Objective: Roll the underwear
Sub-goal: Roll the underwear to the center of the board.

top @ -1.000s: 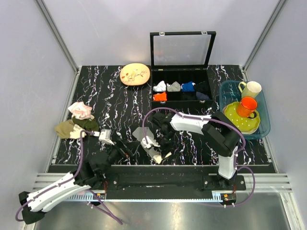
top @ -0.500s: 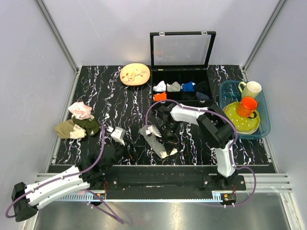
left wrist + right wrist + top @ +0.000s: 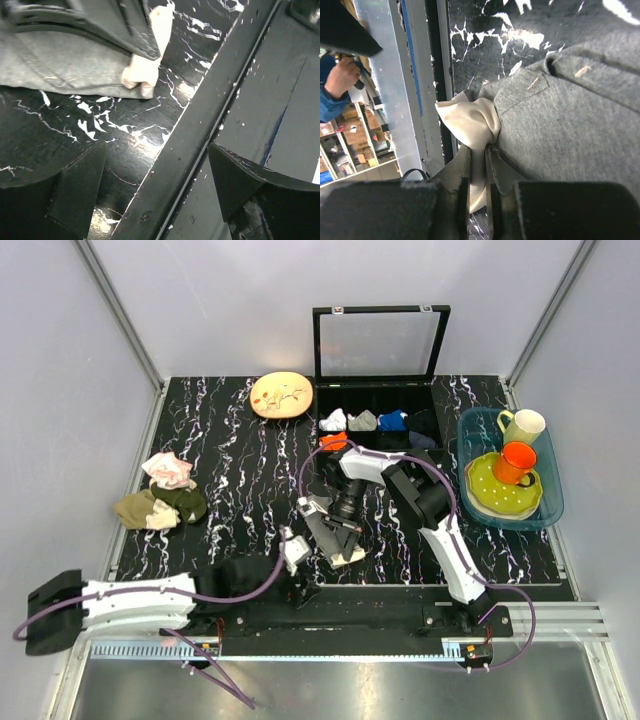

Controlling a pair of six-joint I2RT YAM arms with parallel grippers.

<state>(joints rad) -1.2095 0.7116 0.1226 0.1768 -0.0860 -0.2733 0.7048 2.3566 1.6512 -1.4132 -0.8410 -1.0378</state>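
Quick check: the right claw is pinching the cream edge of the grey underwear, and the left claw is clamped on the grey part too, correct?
Not quite. The left claw is open and holds nothing: the left wrist view shows it spread wide, short of the underwear. The rest is right: the right claw is shut on the cream edge, as the right wrist view shows.

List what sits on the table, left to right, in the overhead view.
pile of cloths → patterned plate → black compartment box → blue basin. The underwear is left out: it overlaps the plate and the box sideways.
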